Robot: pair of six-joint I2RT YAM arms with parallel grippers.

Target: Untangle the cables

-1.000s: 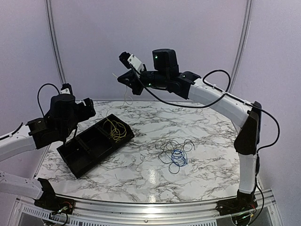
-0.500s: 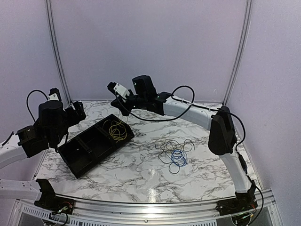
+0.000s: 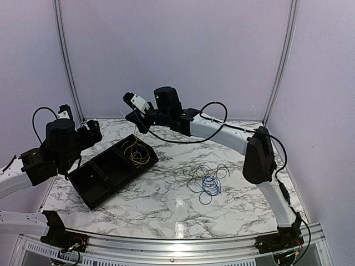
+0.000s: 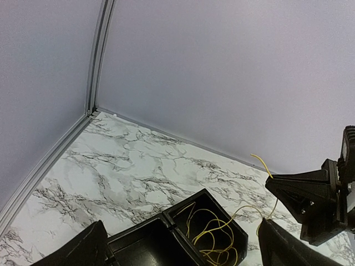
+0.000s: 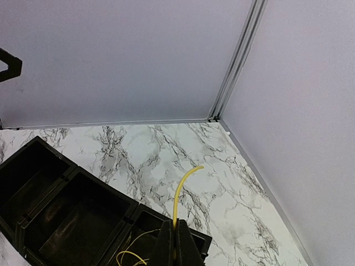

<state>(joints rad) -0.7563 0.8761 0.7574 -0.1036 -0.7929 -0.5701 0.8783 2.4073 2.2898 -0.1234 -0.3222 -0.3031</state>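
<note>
The right pincer (image 3: pixel 135 118) is pressed fully shut on the yellow cable (image 5: pixel 178 198), pinching it close to one end, so that a short stub curves up free above the fingertips in the right wrist view. It hangs well above the far end of the black tray (image 3: pixel 119 187). From the grip the wire drops into the tray's end compartment, where most of its length lies in loose loops. Holding the wire near its tip and over that bin looks like a way to let the slack coil inside the walls rather than spill onto the desk (image 3: pixel 166 206). What appears to remain for this strand is to let go of it.

The left pincer (image 3: pixel 91 132) stands spread as wide as it goes and holds nothing. It hovers by the tray's left side and faces the same compartment, probably to be out of the way yet within reach.

The other compartments look empty, likely one for each strand. On the desk, well apart from the tray, the blue cable (image 3: pixel 209 185) lies in small tight loops. The black cable (image 3: pixel 195 173) sprawls around and across it, the two not yet separated.
</note>
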